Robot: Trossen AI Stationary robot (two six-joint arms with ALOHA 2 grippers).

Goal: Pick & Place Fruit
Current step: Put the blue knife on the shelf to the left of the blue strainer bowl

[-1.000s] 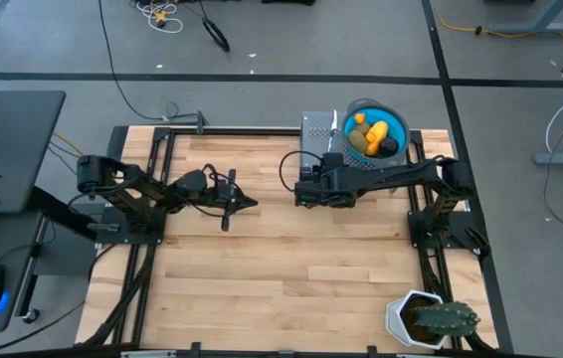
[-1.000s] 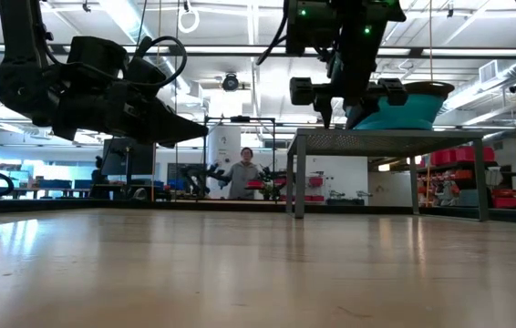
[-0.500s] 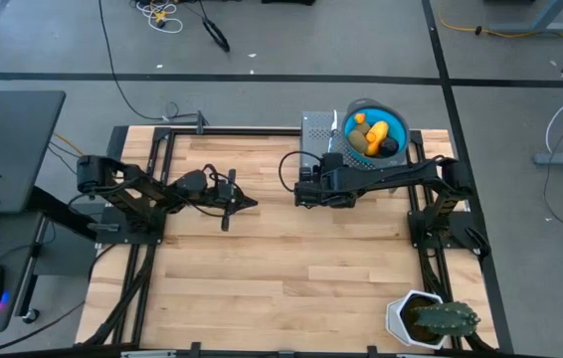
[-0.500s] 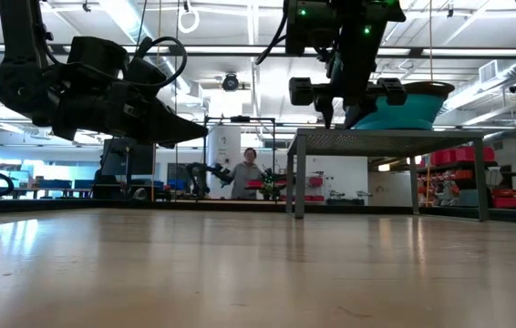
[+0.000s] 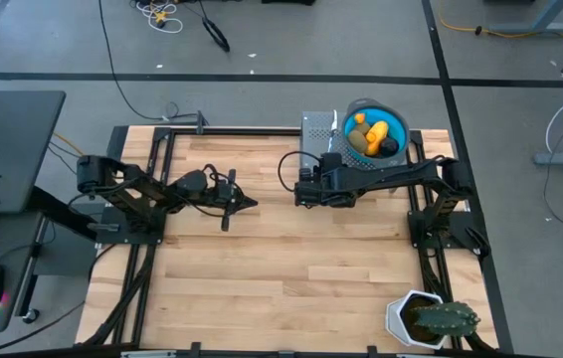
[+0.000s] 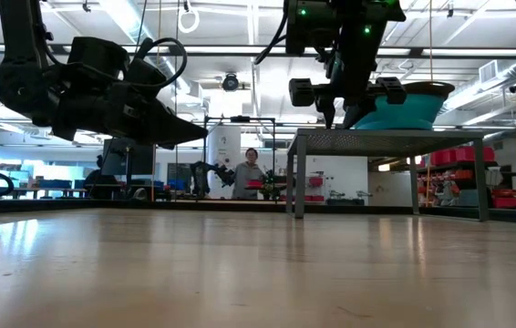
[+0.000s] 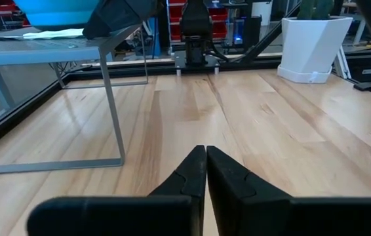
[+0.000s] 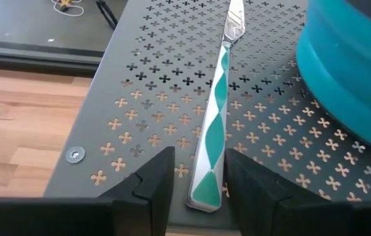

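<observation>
wooden table: bare planks. perforated grey shelf: far right. blue bowl: on shelf, holds the fruit. my right gripper: fingers parted, straddling the near end of a knife with a green-and-white handle. my left gripper: pinched together, empty, left of centre.

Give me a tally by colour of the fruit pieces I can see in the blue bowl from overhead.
Inside the blue bowl, high view:
Yellow: 1
Olive-brown: 2
Near-black: 1
Orange-red: about 2 visible, too small to count surely
Total: about 6 pieces of fruit
</observation>
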